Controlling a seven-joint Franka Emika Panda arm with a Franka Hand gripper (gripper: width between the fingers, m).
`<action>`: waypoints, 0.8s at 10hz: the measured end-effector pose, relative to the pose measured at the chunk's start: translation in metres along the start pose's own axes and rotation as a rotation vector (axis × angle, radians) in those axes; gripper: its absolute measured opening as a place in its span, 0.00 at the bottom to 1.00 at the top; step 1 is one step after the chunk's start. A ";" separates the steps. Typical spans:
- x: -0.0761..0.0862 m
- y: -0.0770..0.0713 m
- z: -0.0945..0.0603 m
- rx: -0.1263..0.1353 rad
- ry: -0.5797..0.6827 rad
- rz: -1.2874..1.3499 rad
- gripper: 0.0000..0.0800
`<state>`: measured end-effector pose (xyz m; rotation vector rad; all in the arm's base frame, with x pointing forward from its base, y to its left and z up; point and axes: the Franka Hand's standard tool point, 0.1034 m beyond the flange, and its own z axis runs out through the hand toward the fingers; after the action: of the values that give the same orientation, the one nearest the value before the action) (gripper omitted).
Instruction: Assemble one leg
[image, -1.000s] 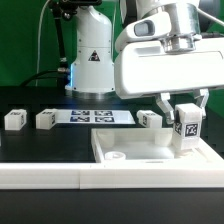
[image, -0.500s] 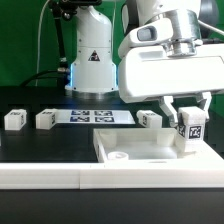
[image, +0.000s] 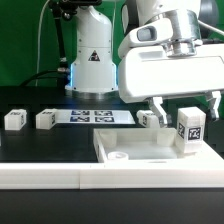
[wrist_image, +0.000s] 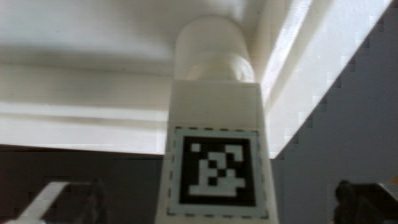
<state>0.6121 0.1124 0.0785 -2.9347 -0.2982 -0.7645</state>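
A white leg (image: 188, 131) with a black-and-white tag stands upright in the near corner of the large white tray-like piece (image: 130, 150), at the exterior view's right. My gripper (image: 186, 110) is open above it, with a finger on either side and neither touching. In the wrist view the leg (wrist_image: 214, 150) fills the middle, with its tag facing the camera. The dark fingertips (wrist_image: 54, 202) sit wide apart at the picture's edges.
Three more legs lie on the black table: two at the exterior view's left (image: 14, 119) (image: 45, 119) and one beside the tray (image: 148, 119). The marker board (image: 92, 116) lies behind them. A white robot base (image: 90, 55) stands at the back.
The fingers have spread apart and let go of the leg. The leg stays standing in the tray corner.
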 end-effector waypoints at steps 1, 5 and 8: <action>0.000 0.000 0.000 0.000 0.000 0.000 0.81; 0.015 0.001 -0.018 0.006 -0.043 -0.006 0.81; 0.021 0.002 -0.014 0.035 -0.201 0.002 0.81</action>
<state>0.6236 0.1121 0.1008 -2.9818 -0.3194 -0.4583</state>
